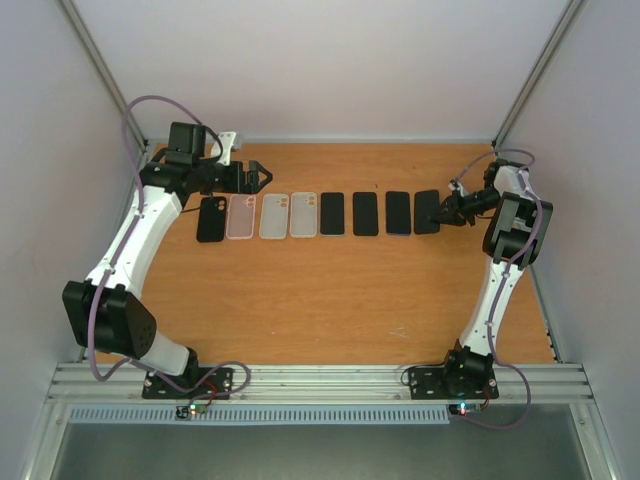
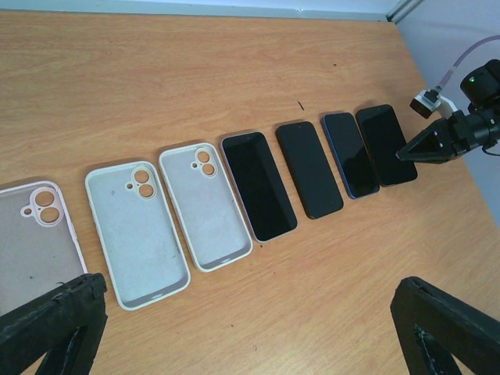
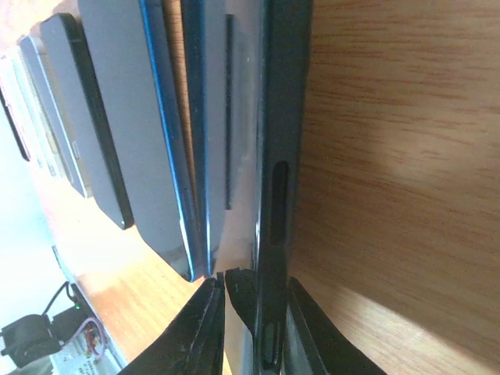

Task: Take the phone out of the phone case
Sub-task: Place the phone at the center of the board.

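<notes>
Several phones lie in a row on the wooden table. The rightmost phone sits in a black case. It also shows in the left wrist view and edge-on in the right wrist view, where a slot in the case side shows. My right gripper is at its right edge. Its fingers straddle the case edge, one on each face, opening. My left gripper hovers open and empty above the back left, its fingers wide apart.
Left of the cased phone lie a blue-edged phone, two more dark phones, two white empty cases, a pinkish clear case and a black case. Grey walls enclose the table.
</notes>
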{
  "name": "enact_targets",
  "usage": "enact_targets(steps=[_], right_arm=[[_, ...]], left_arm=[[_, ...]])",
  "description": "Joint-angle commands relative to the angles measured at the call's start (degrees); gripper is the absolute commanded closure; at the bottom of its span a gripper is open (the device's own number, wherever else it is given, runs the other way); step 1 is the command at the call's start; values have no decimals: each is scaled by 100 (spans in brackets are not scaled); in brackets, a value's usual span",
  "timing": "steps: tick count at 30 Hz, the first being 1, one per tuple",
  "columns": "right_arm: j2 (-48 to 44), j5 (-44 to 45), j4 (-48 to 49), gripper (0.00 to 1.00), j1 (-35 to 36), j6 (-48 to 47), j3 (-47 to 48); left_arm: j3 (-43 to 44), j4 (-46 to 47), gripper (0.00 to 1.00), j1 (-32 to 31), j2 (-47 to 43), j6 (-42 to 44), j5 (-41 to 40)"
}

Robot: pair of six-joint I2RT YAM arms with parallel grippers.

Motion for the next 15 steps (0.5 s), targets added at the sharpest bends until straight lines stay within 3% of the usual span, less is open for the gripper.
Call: enact_targets(steps=[1,9,15], right_arm=[[-278,245,77,79,11,19,-26],[-335,696,229,75,5,59,-5],[-474,784,257,56,-31,83,-37]], left_arm=[[14,189,1,12,11,72,-2],[-9,188,1,12,22,72,-36],[13,126,1,16,23,88,-84]])
